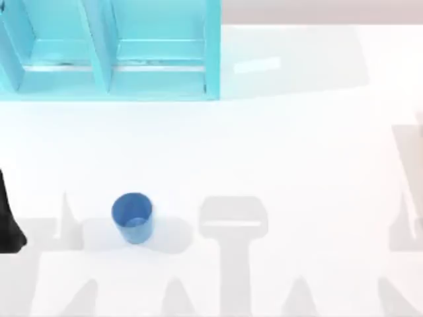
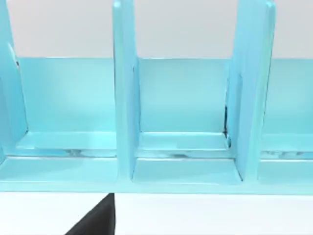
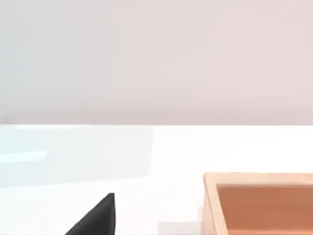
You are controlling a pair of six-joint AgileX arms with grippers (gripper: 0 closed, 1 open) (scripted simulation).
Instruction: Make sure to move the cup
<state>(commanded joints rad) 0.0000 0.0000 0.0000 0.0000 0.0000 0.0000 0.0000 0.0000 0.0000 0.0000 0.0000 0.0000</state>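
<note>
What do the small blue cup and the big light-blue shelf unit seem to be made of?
The cup looks like smooth plastic: even blue, thin round rim, no pattern. The shelf unit looks like painted board, perhaps wood or plastic: flat panels, glossy shine on its floors, dark scuffs at some joints. The material beneath the paint cannot be told.

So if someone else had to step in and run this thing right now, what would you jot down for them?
Left arm: parked at the table's left edge; whether its tool is open or shut cannot be told.
Right arm: idle at the right side.
The small plain blue tapered plastic cup stands upright on the white table, front left, apart from the large light-blue shelf unit at the back left. An orange-brown open box appears in the right wrist view.
Done: nothing; the cup is untouched.
Left: reach, grasp and move the cup, probably with the nearer left arm.
</note>
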